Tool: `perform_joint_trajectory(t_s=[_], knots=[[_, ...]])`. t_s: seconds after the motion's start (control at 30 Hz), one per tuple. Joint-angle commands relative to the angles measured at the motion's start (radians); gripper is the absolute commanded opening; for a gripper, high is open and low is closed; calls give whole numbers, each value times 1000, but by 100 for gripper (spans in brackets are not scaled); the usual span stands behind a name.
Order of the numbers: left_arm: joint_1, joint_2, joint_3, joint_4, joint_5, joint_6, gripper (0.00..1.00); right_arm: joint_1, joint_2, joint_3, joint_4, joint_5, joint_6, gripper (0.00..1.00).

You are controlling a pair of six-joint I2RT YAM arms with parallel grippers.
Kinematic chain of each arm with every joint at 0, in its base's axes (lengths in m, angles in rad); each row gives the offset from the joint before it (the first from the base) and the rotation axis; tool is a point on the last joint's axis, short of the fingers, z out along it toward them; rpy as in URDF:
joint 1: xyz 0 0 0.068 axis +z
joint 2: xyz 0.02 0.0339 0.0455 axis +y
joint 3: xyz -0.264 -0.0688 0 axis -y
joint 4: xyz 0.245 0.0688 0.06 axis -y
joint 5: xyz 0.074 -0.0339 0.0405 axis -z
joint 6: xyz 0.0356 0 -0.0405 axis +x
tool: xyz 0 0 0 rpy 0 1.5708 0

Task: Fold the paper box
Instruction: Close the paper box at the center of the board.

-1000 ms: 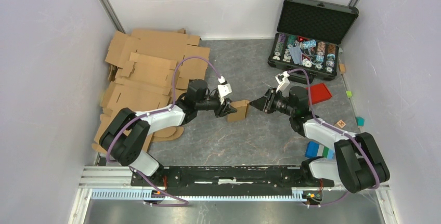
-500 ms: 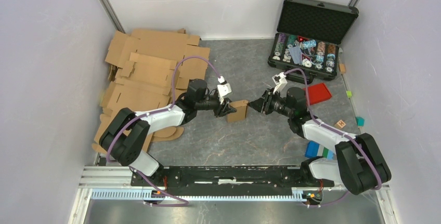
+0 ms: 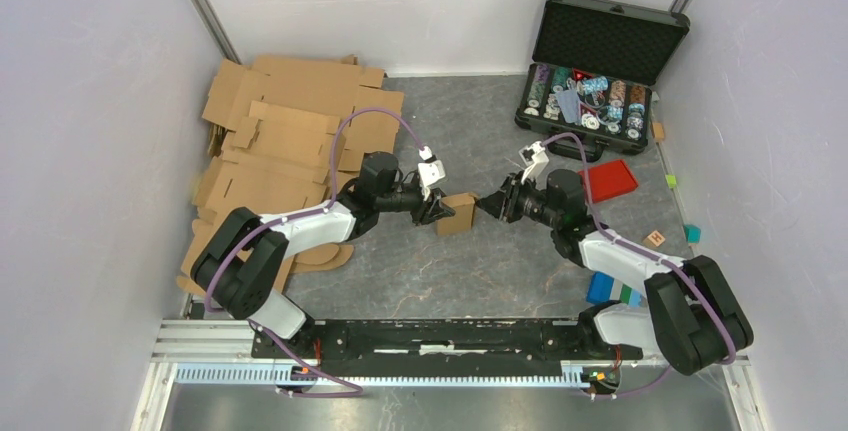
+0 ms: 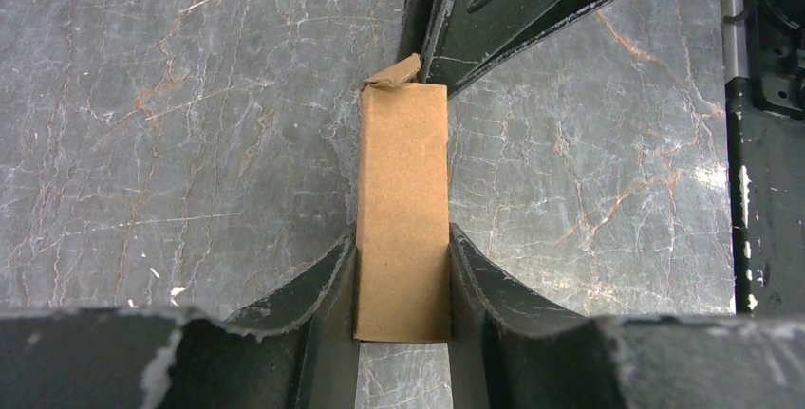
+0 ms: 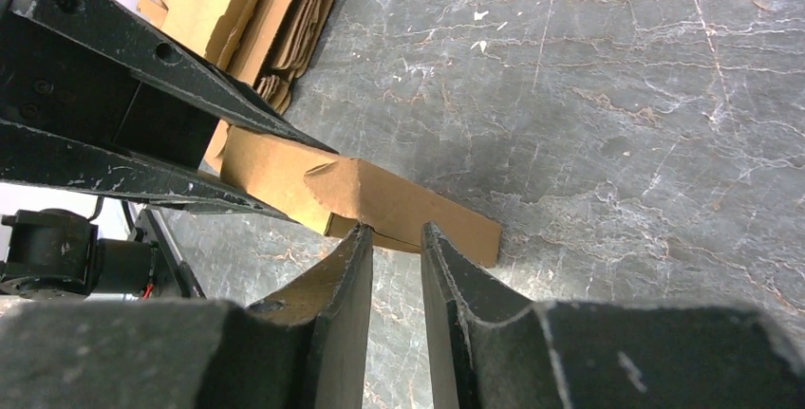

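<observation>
Currently left gripper (image 4: 401,243) is partly closed, clamping the paper box (image 4: 401,162) by its two side faces; box sits mid table (image 3: 480,271) between both arms. Right gripper (image 5: 396,233) jaws stand a narrow gap apart, nothing between them, tips touching the box's right end by a crumpled flap (image 4: 394,72)

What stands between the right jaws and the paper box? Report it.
Nothing visible. The right jaws' tips sit right at the paper box, at its crumpled end flap, with no object between them. The left jaws clamp the box's opposite end.
</observation>
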Motion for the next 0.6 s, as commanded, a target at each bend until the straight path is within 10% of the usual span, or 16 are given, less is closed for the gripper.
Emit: perform_joint_trajectory(t_s=[0.0, 0.37, 0.57], knots=[[-4, 37, -2, -103, 17, 22, 29, 25, -11, -12, 58, 61, -61, 31], [-4, 29, -4, -100, 40, 29, 29, 97, -175, -293, 379, 283, -334, 17], [-6, 29, 1, -104, 87, 21, 26, 129, -232, -408, 593, 304, -446, 37]])
